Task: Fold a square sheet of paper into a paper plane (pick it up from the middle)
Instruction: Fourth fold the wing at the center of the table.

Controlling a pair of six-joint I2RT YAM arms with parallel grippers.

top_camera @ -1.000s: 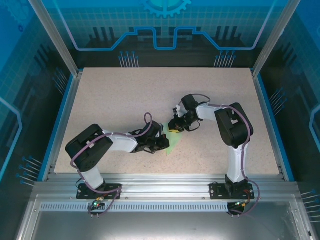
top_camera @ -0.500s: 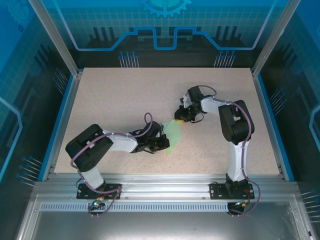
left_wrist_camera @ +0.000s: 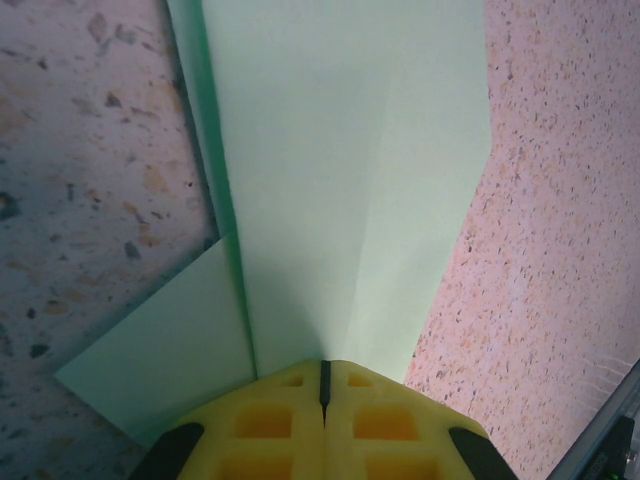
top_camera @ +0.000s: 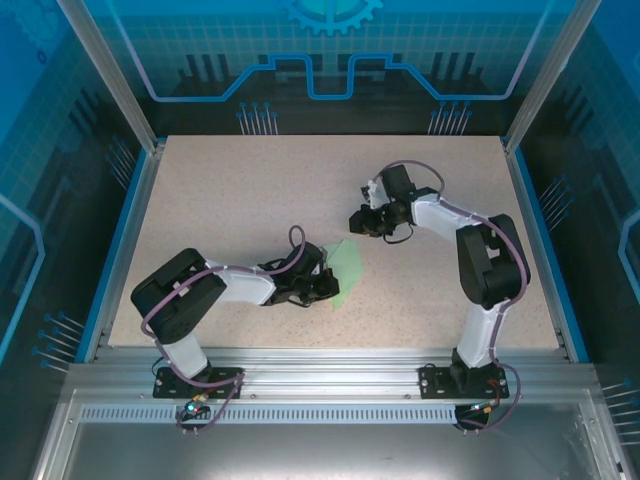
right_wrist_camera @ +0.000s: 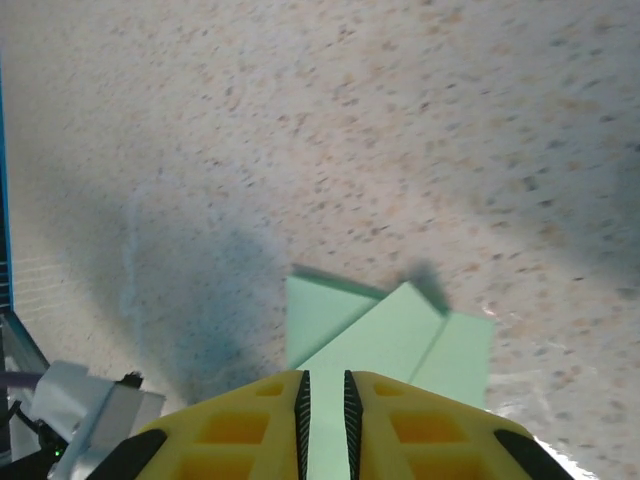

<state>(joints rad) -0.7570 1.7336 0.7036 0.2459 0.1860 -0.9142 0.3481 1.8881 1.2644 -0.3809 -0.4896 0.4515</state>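
The right hand (top_camera: 360, 219), which was pressing the far tip of the paper plane (top_camera: 346, 268) a second ago, is now lifting away toward the back right. Its yellow fingers are slightly parted and carrying nothing. The half-folded mint-green plane is lying near the middle front of the speckled counter (top_camera: 250, 190), showing a centre crease and angled flaps. The left hand (top_camera: 322, 286) is staying clenched at the plane's near end, seemingly pinching it. The press looks finished, freeing the right hand for the next fold. No container is involved; the paper is resting directly on the counter.
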